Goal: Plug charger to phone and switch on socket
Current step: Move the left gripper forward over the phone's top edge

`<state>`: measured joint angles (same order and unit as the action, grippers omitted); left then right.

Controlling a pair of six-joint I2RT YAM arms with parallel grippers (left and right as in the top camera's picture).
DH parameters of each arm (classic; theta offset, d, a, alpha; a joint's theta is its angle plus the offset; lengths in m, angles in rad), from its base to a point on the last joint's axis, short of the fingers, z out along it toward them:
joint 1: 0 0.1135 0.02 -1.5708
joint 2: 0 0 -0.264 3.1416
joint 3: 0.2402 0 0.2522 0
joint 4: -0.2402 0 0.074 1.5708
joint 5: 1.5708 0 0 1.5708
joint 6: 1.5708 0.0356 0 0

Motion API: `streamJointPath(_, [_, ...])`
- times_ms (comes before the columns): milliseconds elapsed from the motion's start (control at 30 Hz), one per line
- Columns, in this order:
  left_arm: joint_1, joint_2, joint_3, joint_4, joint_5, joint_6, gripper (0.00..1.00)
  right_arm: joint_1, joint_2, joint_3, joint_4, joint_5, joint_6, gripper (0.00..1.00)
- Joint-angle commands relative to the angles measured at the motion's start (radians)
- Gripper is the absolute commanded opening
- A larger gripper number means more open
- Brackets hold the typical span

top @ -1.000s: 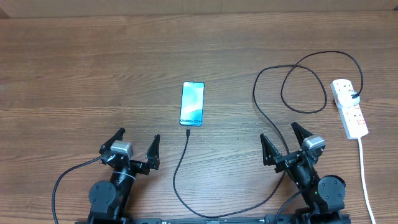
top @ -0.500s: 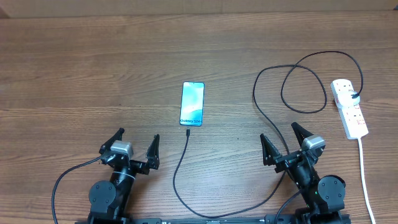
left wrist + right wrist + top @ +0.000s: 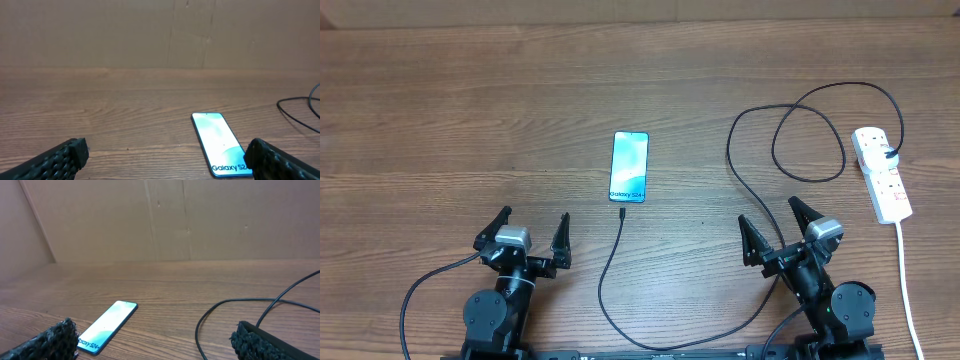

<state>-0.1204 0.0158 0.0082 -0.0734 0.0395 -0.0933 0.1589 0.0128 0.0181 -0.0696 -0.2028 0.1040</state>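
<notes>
Fingers (image 3: 561, 240) of left gripper (image 3: 537, 212) and right gripper (image 3: 767, 208) gape wide, empty. Phone (image 3: 629, 166) lies on the bench (image 3: 470, 120), charger (image 3: 621, 228) tip just beside it.

Phone (image 3: 219, 142) flat on tabletop (image 3: 100, 100), screen lit, nr right-hand finger. Fingers (image 3: 60, 160) spread wide. Blk cable (image 3: 279, 103) farther right.

Items shown: one phone (image 3: 629, 167), one charger (image 3: 622, 228) and one socket (image 3: 882, 175) on one table (image 3: 440, 120). Two grippers: left gripper (image 3: 536, 212), right gripper (image 3: 766, 208).
</notes>
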Motion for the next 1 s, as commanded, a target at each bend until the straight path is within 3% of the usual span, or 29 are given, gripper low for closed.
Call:
streamJointPath(0, [-0.005, -0.011, -0.003, 0.007, 0.0, 0.018, 1.0, 0.004, -0.01, -0.011, 0.008, 0.0, 0.002, 1.0])
streamJointPath(167, [-0.004, -0.011, -0.003, 0.051, -0.044, 0.025, 1.0, 0.004, -0.01, -0.011, 0.008, 0.0, 0.002, 1.0])
streamJointPath(267, [-0.003, -0.011, 0.023, 0.095, 0.099, 0.011, 0.99, 0.004, -0.01, -0.011, 0.008, 0.0, 0.002, 1.0])
streamJointPath(400, [-0.003, 0.0, 0.143, -0.005, 0.148, -0.084, 1.0, 0.004, -0.01, -0.011, 0.008, 0.0, 0.002, 1.0])
streamJointPath(533, [-0.003, 0.093, 0.327, -0.122, 0.159, -0.082, 1.0, 0.004, -0.01, -0.011, 0.008, 0.0, 0.002, 1.0])
streamJointPath(767, [-0.004, 0.491, 0.826, -0.418, 0.28, -0.059, 1.0, 0.004, -0.01, -0.011, 0.008, 0.0, 0.003, 1.0])
streamJointPath(967, [-0.01, 0.996, 1.411, -0.942, 0.351, -0.06, 1.0, 0.004, -0.01, -0.011, 0.008, 0.0, 0.002, 1.0])
